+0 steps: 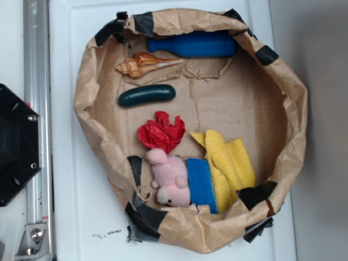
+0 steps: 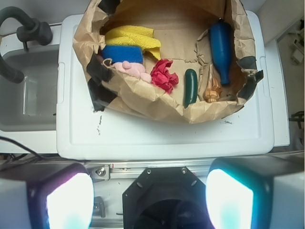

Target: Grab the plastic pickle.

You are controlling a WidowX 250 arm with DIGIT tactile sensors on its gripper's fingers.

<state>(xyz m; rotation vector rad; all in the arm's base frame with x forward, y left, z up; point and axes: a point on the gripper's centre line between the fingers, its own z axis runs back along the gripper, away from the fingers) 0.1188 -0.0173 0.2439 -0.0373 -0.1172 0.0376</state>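
Observation:
The plastic pickle (image 1: 147,95) (image 2: 190,87) is a small dark green glossy cylinder lying flat on the floor of a crumpled brown paper bag (image 1: 296,125) (image 2: 143,95). It lies between a tan spiral seashell (image 1: 145,64) (image 2: 212,88) and a red crumpled wad (image 1: 162,132) (image 2: 164,75). My gripper (image 2: 150,200) is open, its two pale fingertips (image 2: 69,200) far apart at the bottom of the wrist view. It hovers high above the black robot base (image 2: 164,193), well short of the bag. The exterior view does not show the gripper.
A blue bottle-shaped object (image 1: 193,45) (image 2: 222,50) lies beyond the seashell. A pink plush pig (image 1: 171,179) (image 2: 129,68), a blue sponge (image 1: 202,184) and a yellow cloth (image 1: 231,163) fill the bag's other side. The bag sits on a white lid (image 2: 162,136) beside a metal rail (image 1: 35,109).

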